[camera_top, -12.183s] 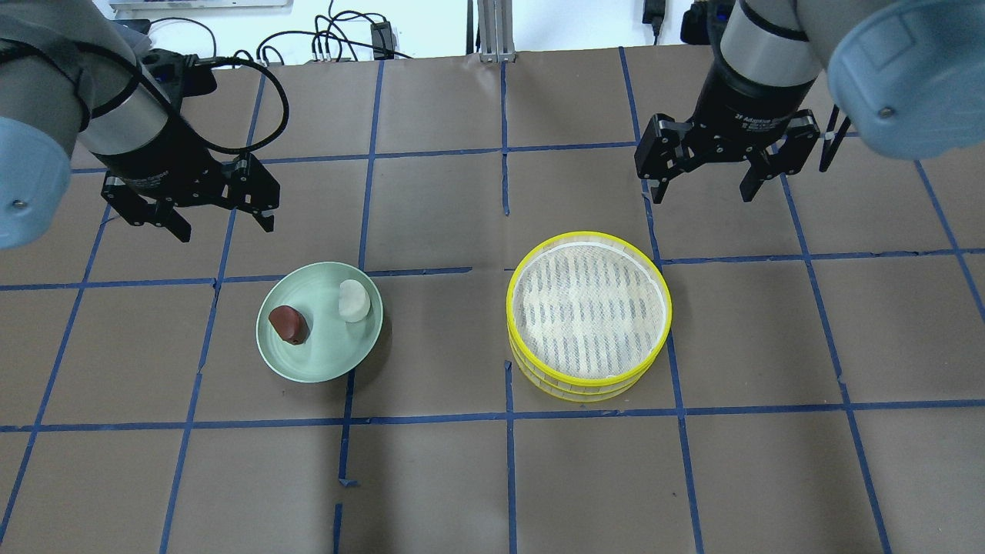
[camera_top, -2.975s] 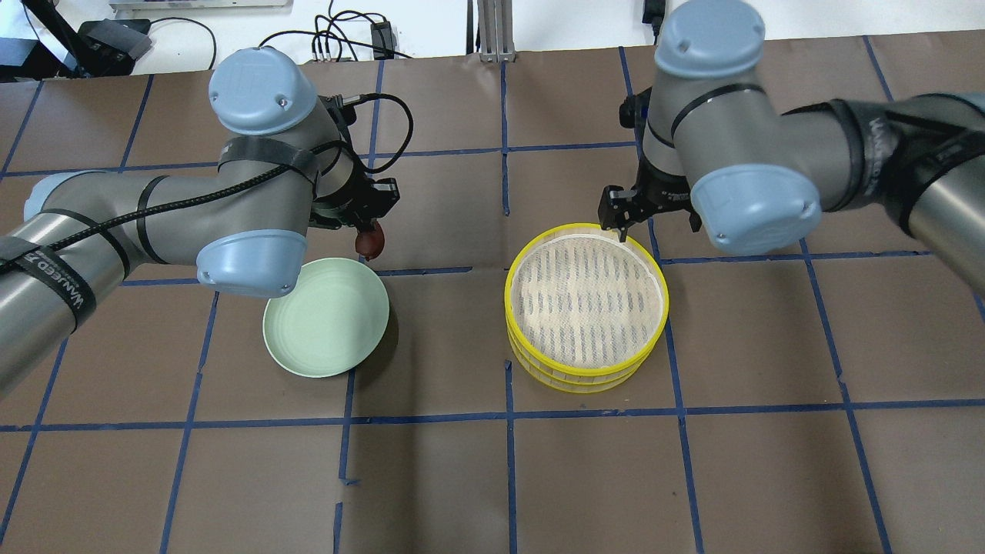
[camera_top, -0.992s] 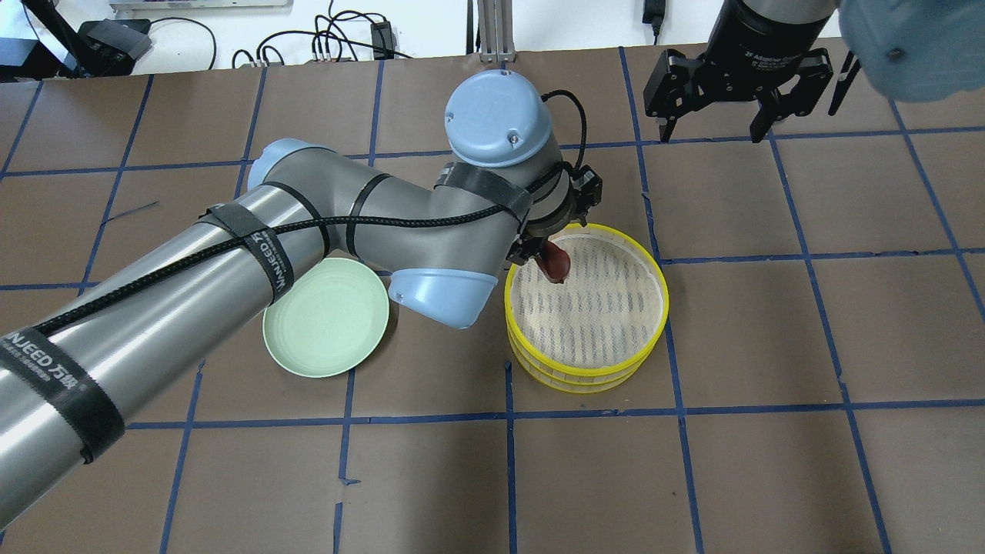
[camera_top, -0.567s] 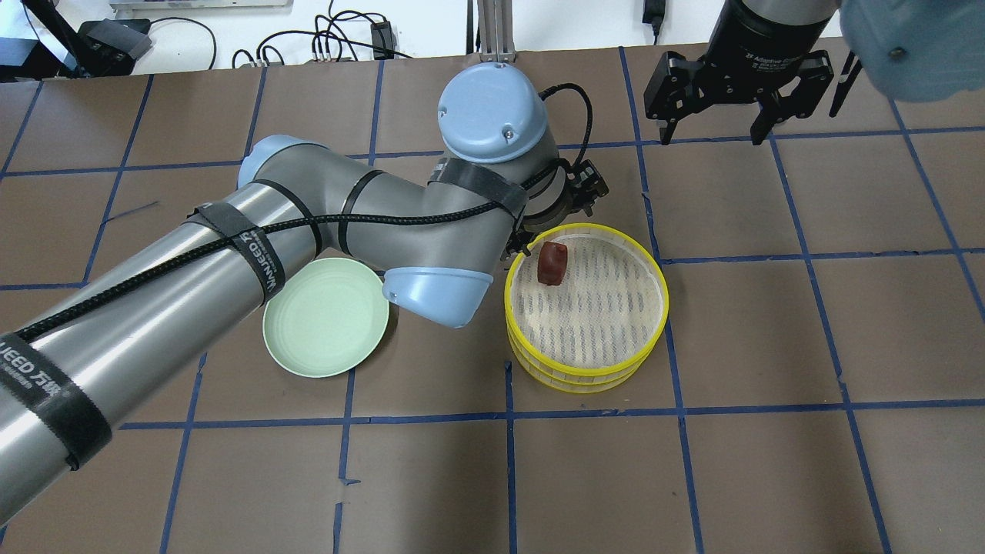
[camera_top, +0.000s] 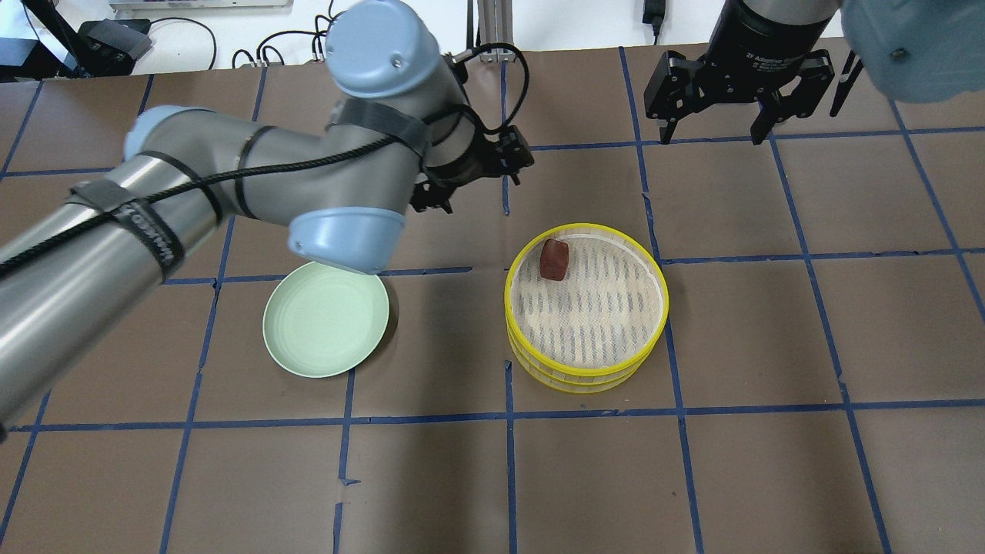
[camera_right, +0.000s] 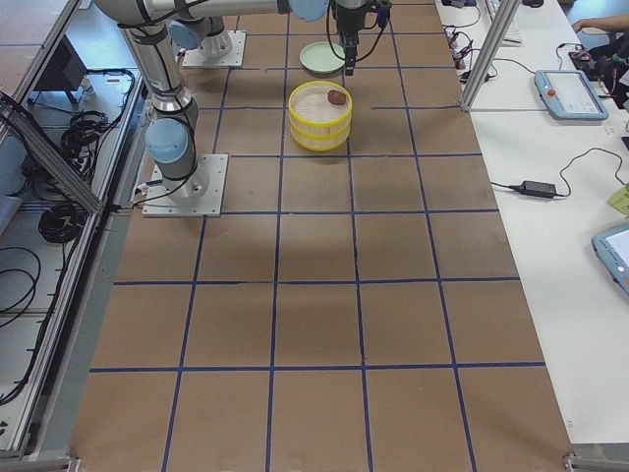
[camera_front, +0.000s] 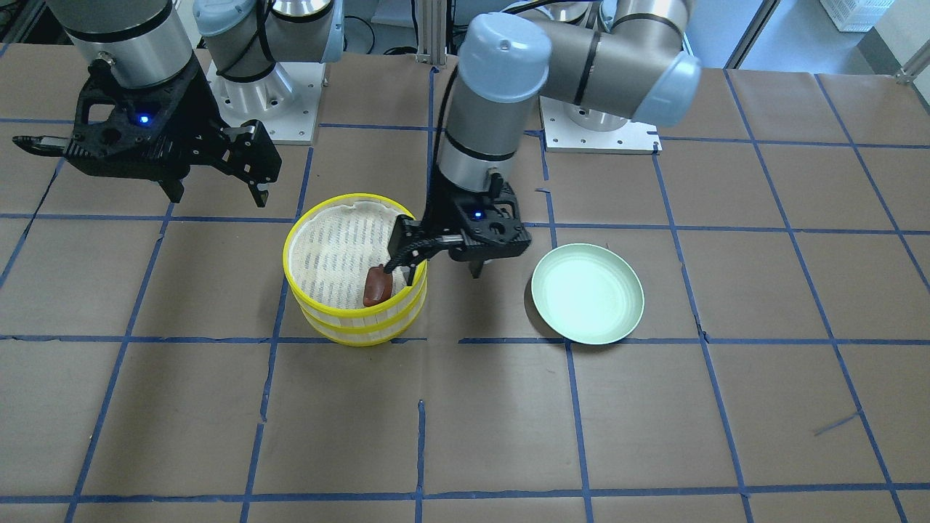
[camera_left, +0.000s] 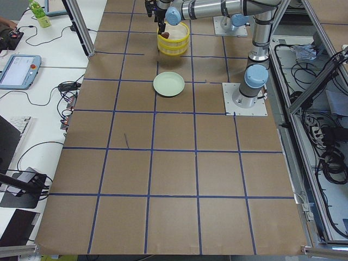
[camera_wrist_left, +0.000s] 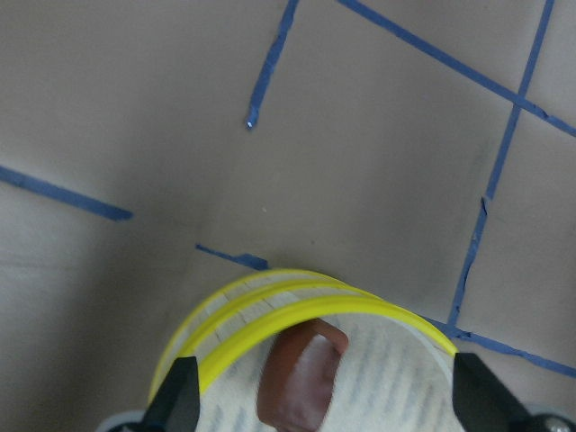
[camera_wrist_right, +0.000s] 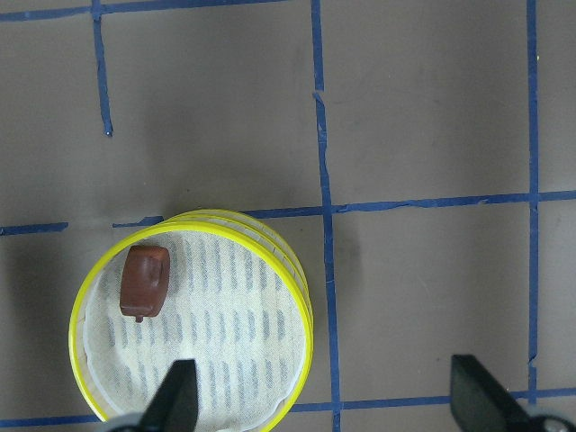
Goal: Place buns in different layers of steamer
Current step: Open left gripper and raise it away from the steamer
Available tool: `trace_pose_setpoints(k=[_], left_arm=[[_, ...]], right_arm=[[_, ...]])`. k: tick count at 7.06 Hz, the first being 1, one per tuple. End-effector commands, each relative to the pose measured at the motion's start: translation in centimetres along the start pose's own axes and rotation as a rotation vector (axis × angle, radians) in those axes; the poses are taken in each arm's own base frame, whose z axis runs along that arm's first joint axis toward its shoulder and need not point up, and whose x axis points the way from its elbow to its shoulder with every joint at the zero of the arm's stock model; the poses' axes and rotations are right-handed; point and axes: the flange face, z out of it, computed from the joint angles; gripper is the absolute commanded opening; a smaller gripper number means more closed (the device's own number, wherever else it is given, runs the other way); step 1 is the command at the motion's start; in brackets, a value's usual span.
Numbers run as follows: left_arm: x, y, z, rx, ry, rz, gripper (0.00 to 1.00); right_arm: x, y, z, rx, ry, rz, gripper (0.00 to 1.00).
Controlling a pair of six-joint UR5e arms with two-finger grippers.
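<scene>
The steamer (camera_top: 514, 308) stands right of centre, two yellow-rimmed tiers stacked. The dark reddish-brown bun (camera_top: 553, 259) lies on the top tier's white liner, near its far left rim. It also shows in the front view (camera_front: 376, 285), the left wrist view (camera_wrist_left: 301, 378) and the right wrist view (camera_wrist_right: 145, 281). The white bun is hidden. My left gripper (camera_top: 471, 178) is open and empty, raised off the steamer's rim on the plate side (camera_front: 436, 265). My right gripper (camera_top: 712, 137) is open and empty, high behind the steamer.
The pale green plate (camera_top: 325, 329) sits empty left of the steamer, right of it in the front view (camera_front: 587, 293). My left arm stretches across the table's left half above the plate. Brown paper with blue tape lines covers the table. Cables lie at the far edge.
My left gripper opened and left the brown bun on the steamer's top tier, then drew back up and to the left. The right gripper has stayed where it was.
</scene>
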Motion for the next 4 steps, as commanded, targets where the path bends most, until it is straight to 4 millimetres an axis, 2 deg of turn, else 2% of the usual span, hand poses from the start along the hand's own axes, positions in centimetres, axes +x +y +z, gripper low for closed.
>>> trace_pose_setpoints(k=[1, 2, 3, 4], left_arm=[[-9.4, -3.2, -6.0, -0.056, -0.056, 0.120, 1.00], [-11.8, -2.7, -9.2, -0.103, -0.080, 0.098, 1.00], [-13.3, -2.2, -13.0, -0.127, -0.089, 0.139, 1.00], [-14.6, -2.6, -15.2, -0.163, -0.099, 0.104, 1.00]], right_arm=[[0.1, 0.0, 0.0, -0.002, 0.002, 0.001, 1.00], [0.2, 0.2, 0.1, -0.014, 0.019, 0.004, 1.00], [0.3, 0.2, 0.1, -0.018, 0.030, 0.017, 1.00], [0.3, 0.2, 0.1, -0.018, 0.029, 0.018, 1.00]])
